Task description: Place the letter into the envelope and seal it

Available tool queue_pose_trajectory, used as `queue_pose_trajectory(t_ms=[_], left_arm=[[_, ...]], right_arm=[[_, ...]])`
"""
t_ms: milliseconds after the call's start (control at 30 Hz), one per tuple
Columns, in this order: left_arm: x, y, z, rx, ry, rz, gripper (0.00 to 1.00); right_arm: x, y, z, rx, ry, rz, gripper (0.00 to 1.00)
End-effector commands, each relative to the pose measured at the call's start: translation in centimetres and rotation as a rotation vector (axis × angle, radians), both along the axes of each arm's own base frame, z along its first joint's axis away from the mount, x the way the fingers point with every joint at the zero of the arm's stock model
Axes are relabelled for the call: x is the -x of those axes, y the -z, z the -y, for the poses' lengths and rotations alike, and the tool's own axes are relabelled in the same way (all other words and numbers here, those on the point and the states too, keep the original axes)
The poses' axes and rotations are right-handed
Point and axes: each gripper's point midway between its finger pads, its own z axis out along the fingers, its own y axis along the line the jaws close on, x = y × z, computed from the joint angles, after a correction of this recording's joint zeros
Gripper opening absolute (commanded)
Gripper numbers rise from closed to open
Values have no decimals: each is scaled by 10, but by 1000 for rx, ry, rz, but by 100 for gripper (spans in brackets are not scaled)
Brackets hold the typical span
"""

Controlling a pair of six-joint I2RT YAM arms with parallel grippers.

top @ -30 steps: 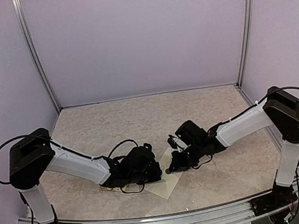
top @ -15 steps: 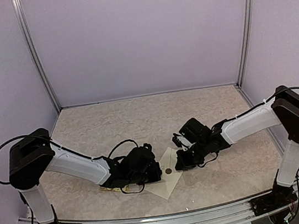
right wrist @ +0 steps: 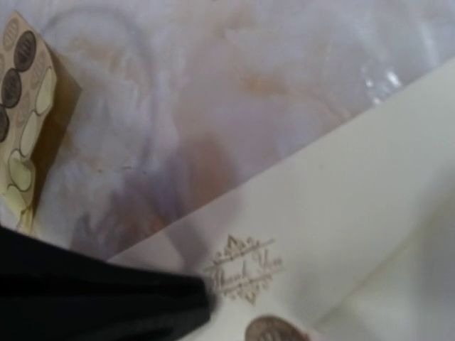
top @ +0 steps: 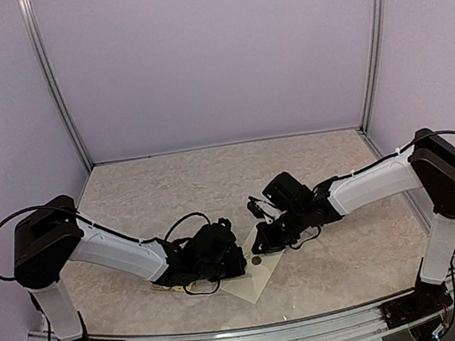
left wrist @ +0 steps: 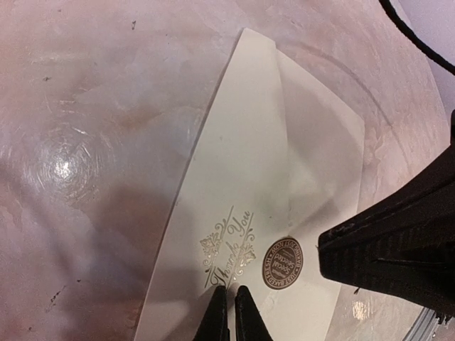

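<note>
The envelope (left wrist: 270,177) lies flat on the bench (left wrist: 85,106). Its gold script reads "Thank You". The round brown sticker (left wrist: 282,263) beside the script carries lettering too small to read. Left fingers (left wrist: 217,316): together, tips at the script. Right fingers (left wrist: 384,256): together, just beside the sticker.

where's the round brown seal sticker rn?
The sticker is on the cream envelope, beside its gold Thank You print, near the table's front centre. In the left wrist view it lies between the left hand and the right hand.
</note>
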Motion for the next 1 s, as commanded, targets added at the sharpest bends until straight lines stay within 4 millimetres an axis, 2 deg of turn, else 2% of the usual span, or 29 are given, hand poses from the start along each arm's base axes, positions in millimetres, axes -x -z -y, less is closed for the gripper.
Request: queue_pose_trajectory(t_ms=[0,200,533,800,967], left_arm=[[18,30,-21,-119,16,-69,5],[18,31,-21,-123,18,-69,5],[19,32,-22,-125,15,-71,5],[18,31,-22,-124,14,-69,5],[18,30,-24,-129,10,-68,5]], right_arm=[[4,13,-12,-19,-37,-37,0],[8,30,-9,12,-36,-75,0],[17,46,-6,40,-50,-126,0],[16,49,-6,54,-41,-127,0],[14,54,4,106,1,-134,0]])
